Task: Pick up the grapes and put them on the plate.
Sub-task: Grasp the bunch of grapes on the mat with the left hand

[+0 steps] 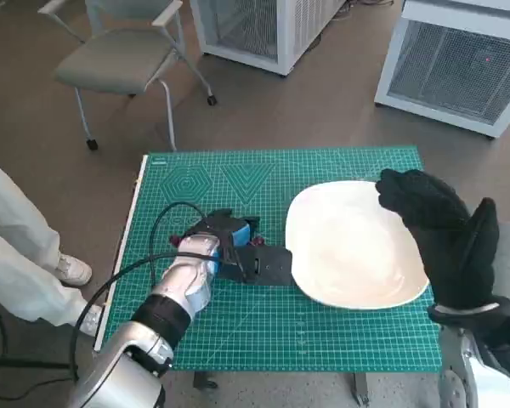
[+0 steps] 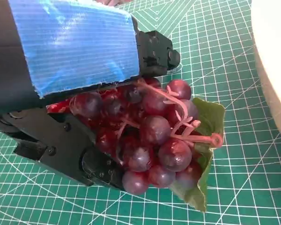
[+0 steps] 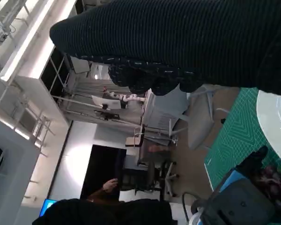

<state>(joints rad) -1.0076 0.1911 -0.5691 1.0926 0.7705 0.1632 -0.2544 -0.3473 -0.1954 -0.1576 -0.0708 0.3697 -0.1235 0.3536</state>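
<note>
Grapes (image 2: 150, 140) were already in the grasp of the left robot hand (image 1: 238, 246), so the pick-up half of the job looked underway, while the placing half had not been done. In the left wrist view the dark red bunch, with its pale pink stem and a green leaf behind it, sat wedged between the blue-taped back of that robot hand and its black fingers (image 2: 65, 150), which were clenched around the cluster. Whether the bunch had left the green cutting mat (image 1: 238, 340) could not be told. In the head view the left robot hand was at about nine o'clock from the white plate (image 1: 357, 255), just beside the rim and not over it. The plate carried nothing that the pictures showed. The right robot hand (image 1: 446, 234), in its black glove, hung over the plate's three o'clock edge with its fingers spread and nothing in them; it seemed to play no part in the carry. What remained, by my judgement, was to bring the bunch toward three o'clock over the rim, lower it onto the plate and let go. A person's pale trouser legs (image 1: 13, 246) and shoes stood at the table's nine o'clock side.
</note>
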